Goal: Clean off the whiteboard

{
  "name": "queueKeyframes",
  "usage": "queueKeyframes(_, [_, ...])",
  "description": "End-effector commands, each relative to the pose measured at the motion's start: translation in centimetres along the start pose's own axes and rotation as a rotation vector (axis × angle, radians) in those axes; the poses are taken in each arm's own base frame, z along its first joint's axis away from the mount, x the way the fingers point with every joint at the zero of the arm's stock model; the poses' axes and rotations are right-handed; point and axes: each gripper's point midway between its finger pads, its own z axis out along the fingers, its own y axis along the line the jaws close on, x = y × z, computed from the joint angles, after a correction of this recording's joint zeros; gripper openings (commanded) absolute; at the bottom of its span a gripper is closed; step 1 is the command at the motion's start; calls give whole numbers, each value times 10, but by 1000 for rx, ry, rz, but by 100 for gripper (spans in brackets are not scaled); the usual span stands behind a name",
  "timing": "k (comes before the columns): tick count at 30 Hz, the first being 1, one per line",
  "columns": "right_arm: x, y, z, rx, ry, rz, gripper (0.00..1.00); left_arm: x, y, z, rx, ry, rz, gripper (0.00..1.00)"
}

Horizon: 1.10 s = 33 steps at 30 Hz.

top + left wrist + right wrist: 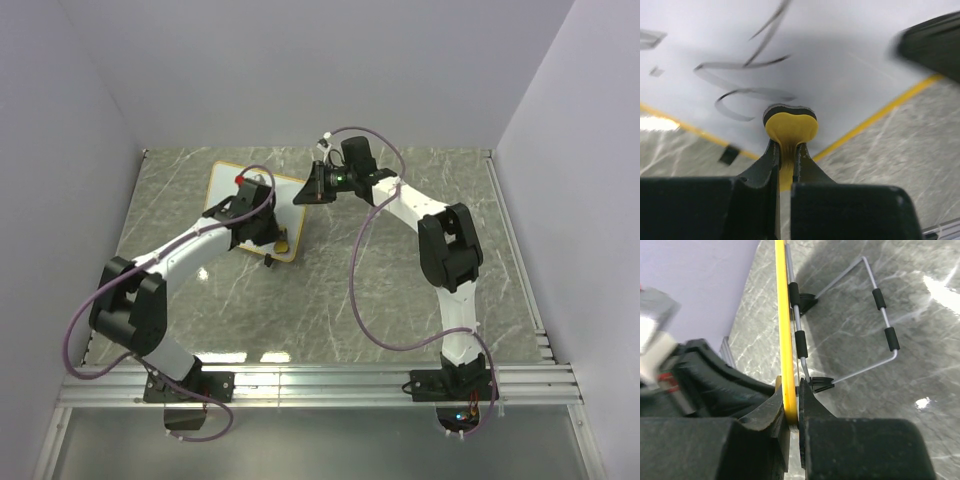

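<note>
The whiteboard (228,190) lies tilted on the marble table, white with a yellow rim, left of centre. Dark scribbles (740,80) show on it in the left wrist view. My left gripper (272,238) is shut on the small yellow bow-shaped eraser (790,129), its pad close over the board near the front rim. My right gripper (308,194) is shut on the board's right edge; the right wrist view shows the yellow rim (785,340) edge-on between the fingers, with the wire stand (880,315) behind it.
Grey marble table top (400,280) spreads to the right and front. Purple walls close in the back and sides. A metal rail (320,385) runs along the near edge by the arm bases.
</note>
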Motion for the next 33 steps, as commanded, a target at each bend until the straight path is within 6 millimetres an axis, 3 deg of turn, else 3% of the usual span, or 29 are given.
queueKeyframes(1, [22,-35,-7,160,43,107,3,-43,-59,-3,133,-140,35,0])
queueKeyframes(5, [29,-36,-10,164,57,112,0,-52,-72,5,159,-173,43,0])
queueKeyframes(11, [34,-34,-15,174,66,131,0,-36,-47,42,116,-181,60,0])
queueKeyframes(14, [32,-33,-16,178,66,133,0,-27,-25,52,72,-190,43,0])
queueKeyframes(15, [30,-32,-17,179,61,132,0,-21,-9,55,41,-181,32,0])
queueKeyframes(17, [28,-31,-16,176,60,135,0,-24,5,54,29,-194,-3,0])
queueKeyframes(18, [27,-30,-16,173,57,135,0,-22,29,56,-12,-190,-35,0])
queueKeyframes(19, [27,-30,-16,173,57,138,0,-26,37,51,-18,-210,-61,0])
queueKeyframes(20, [28,-31,-16,172,58,142,0,-26,63,51,-69,-214,-99,0])
queueKeyframes(25, [32,-34,-16,180,66,145,0,-33,109,51,-151,-236,-168,0])
queueKeyframes(29, [29,-34,-15,181,61,149,0,-18,111,54,-119,-217,-171,0])
queueKeyframes(33, [25,-34,-14,178,54,157,0,-13,86,50,-29,-215,-142,0])
